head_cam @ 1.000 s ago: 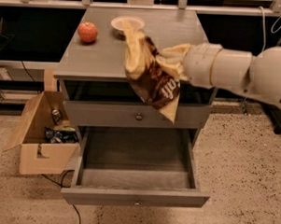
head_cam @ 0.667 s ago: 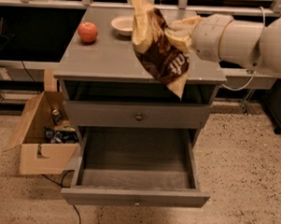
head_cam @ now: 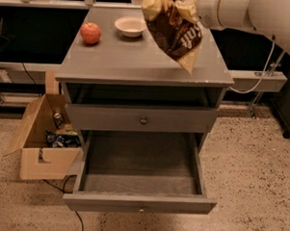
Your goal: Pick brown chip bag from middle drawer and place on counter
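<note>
The brown chip bag (head_cam: 175, 29) hangs in the air over the right half of the counter (head_cam: 137, 64), its lower cream corner just above the grey top. My gripper (head_cam: 188, 4) is at the top edge of the view, shut on the bag's upper end, with the white arm reaching in from the right. The middle drawer (head_cam: 138, 203) is pulled wide open below, and its grey inside shows nothing in it.
A red apple (head_cam: 90, 33) and a small white bowl (head_cam: 130, 26) stand at the back left of the counter. The taller drawer front with a brass knob (head_cam: 144, 120) is closed. An open cardboard box (head_cam: 42, 149) with packets sits on the floor at left.
The gripper has carried the bag upward and further back over the counter. The drawer stays open.
</note>
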`<state>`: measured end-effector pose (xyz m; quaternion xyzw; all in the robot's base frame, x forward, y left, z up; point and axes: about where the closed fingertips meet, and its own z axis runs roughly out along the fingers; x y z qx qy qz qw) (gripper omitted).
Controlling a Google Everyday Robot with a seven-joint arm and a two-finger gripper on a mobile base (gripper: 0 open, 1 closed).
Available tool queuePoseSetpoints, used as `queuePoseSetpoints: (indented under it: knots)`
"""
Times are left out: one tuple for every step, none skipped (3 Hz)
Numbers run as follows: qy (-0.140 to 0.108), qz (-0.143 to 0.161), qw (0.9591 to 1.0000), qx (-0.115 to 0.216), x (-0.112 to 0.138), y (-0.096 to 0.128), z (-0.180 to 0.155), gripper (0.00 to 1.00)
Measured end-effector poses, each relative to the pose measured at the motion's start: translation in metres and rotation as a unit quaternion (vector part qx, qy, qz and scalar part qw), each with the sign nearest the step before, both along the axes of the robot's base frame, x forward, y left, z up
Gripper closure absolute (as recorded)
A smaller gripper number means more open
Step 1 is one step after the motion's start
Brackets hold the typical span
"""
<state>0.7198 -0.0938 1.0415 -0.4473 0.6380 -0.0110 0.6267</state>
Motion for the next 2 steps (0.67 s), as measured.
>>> queuePoseSetpoints:
  knots:
    - [0.020,-0.063,0.9975,-0.026,0.054,0.001,-0.017,1.00]
    - [0.061,-0.094,0.9937,-0.006,0.083,0.002,-0.031,1.00]
